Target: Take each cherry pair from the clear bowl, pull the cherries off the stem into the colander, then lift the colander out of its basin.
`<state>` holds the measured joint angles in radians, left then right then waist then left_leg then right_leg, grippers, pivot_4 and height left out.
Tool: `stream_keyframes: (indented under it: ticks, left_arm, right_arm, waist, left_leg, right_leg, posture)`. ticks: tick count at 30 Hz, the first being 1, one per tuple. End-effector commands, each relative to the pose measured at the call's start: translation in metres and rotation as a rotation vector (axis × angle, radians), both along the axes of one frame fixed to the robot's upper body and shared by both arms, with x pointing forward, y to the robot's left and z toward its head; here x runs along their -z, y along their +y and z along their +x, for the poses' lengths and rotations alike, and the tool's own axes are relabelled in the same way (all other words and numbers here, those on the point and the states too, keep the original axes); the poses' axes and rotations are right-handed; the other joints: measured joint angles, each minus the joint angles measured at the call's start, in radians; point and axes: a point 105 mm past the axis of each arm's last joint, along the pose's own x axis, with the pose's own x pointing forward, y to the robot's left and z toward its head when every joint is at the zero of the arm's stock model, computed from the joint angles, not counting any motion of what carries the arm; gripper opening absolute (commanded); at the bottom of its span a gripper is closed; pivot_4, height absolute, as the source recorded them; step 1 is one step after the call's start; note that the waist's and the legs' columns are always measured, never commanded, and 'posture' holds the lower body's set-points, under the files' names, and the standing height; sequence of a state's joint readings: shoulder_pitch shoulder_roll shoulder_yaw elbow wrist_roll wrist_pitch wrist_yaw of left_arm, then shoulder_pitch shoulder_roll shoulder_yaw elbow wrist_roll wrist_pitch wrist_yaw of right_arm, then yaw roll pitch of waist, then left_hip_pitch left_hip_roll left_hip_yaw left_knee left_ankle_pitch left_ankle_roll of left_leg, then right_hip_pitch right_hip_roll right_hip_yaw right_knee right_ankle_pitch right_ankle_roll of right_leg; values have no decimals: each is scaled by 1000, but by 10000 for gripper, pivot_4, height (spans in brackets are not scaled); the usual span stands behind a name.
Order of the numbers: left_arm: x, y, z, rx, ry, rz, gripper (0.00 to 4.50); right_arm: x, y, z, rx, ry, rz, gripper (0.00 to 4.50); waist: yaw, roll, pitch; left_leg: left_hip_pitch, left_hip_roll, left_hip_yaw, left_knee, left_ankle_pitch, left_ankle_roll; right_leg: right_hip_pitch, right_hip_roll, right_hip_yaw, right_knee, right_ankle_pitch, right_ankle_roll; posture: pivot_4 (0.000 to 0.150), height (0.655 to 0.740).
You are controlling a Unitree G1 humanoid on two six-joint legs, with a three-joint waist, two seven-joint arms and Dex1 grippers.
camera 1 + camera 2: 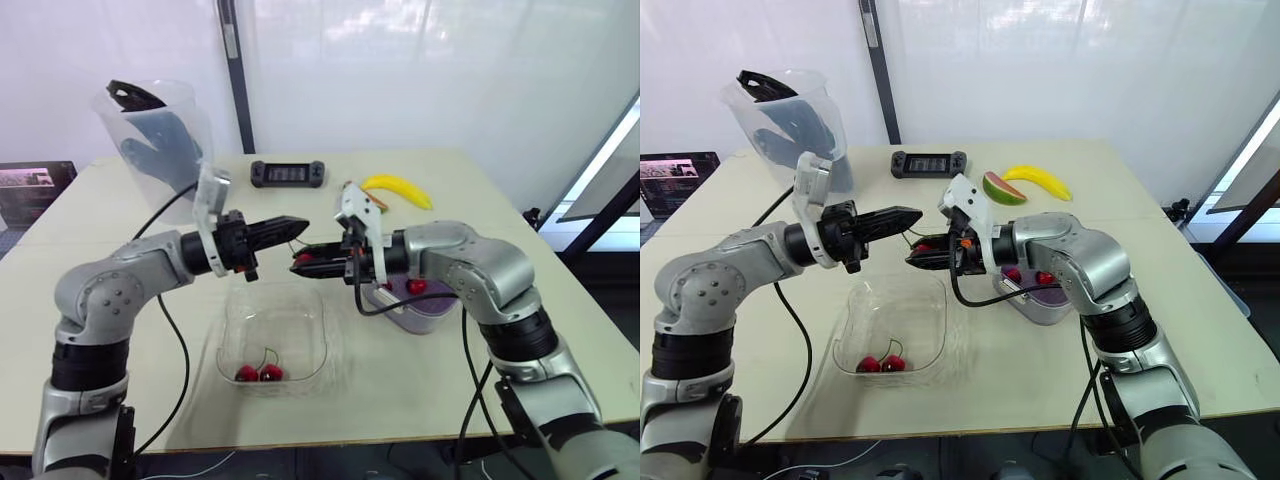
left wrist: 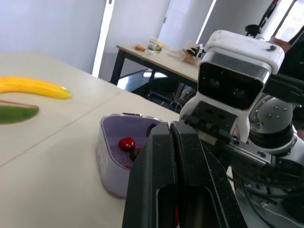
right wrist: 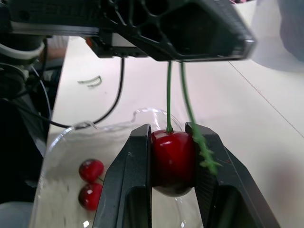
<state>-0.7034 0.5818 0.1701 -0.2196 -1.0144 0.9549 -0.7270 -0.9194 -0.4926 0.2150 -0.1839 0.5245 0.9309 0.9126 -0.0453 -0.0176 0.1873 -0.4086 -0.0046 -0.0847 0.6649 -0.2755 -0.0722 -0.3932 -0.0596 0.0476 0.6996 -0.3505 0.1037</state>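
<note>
Head views: above the clear bowl [image 1: 232, 318] on the table [image 1: 400, 390], the left gripper [image 1: 297, 226] and right gripper [image 1: 300, 263] meet tip to tip. One cherry pair [image 1: 259, 373] lies in the bowl's near corner. The purple colander [image 1: 425, 312] sits just beside the bowl, under the right forearm, with cherries [image 1: 417, 286] inside

Left wrist view: its fingers are pressed together, the colander beyond them

Right wrist view: its fingers clamp a cherry [image 3: 172, 159]; the green stem [image 3: 168, 95] runs up into the left gripper's closed tips
</note>
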Motion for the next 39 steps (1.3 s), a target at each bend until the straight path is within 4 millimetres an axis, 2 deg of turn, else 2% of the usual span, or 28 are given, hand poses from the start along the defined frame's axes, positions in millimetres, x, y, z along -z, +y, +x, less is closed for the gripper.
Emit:
stream_keyframes:
  ticks: [1, 12, 23, 26, 31, 35, 39]
  left_arm:
    - [-20, 1, -11, 13, -92, -32, 0]
    - [-23, 1, -8, 11, -93, -42, 0]
    - [-27, 1, -8, 19, -98, -47, 0]
    - [-26, 1, -9, 21, -97, -48, 0]
    - [-25, 4, -8, 10, -95, -44, 0]
    - [-19, 16, -8, -24, -92, -22, 0]
    - [-15, 26, -8, -56, -85, -11, 0]
  right_arm:
    - [7, -6, 3, 21, 24, -34, 6591]
    - [22, -18, 7, 52, 27, -126, 6591]
    - [21, -26, 11, 76, 28, -148, 6591]
    - [13, -26, 10, 74, 25, -113, 6591]
    - [-13, -34, 3, 49, 16, -29, 6591]
    - [-46, -60, -4, 45, -18, 63, 6591]
    - [-51, -95, 5, 147, -50, 31, 6591]
  waist:
    - [0, 0, 0]
    - [0, 0, 0]
    - [0, 0, 0]
    - [1, 0, 0]
    - [1, 0, 0]
    - [1, 0, 0]
    - [3, 0, 0]
  left_leg:
    - [0, 0, 0, 0, 0, 0]
    - [0, 0, 0, 0, 0, 0]
    - [0, 0, 0, 0, 0, 0]
    - [0, 0, 0, 0, 0, 0]
    - [0, 0, 0, 0, 0, 0]
    - [0, 0, 0, 0, 0, 0]
    - [0, 0, 0, 0, 0, 0]
  right_leg:
    - [0, 0, 0, 0, 0, 0]
    - [0, 0, 0, 0, 0, 0]
    - [0, 0, 0, 0, 0, 0]
    - [0, 0, 0, 0, 0, 0]
    - [0, 0, 0, 0, 0, 0]
    - [0, 0, 0, -1, 0, 0]
    - [1, 0, 0, -1, 0, 0]
  posture:
    - [1500, 7400]
    - [1500, 7400]
    - [1500, 7400]
    - [1500, 7400]
    - [1500, 7400]
    - [1500, 7400]
    - [1500, 7400]
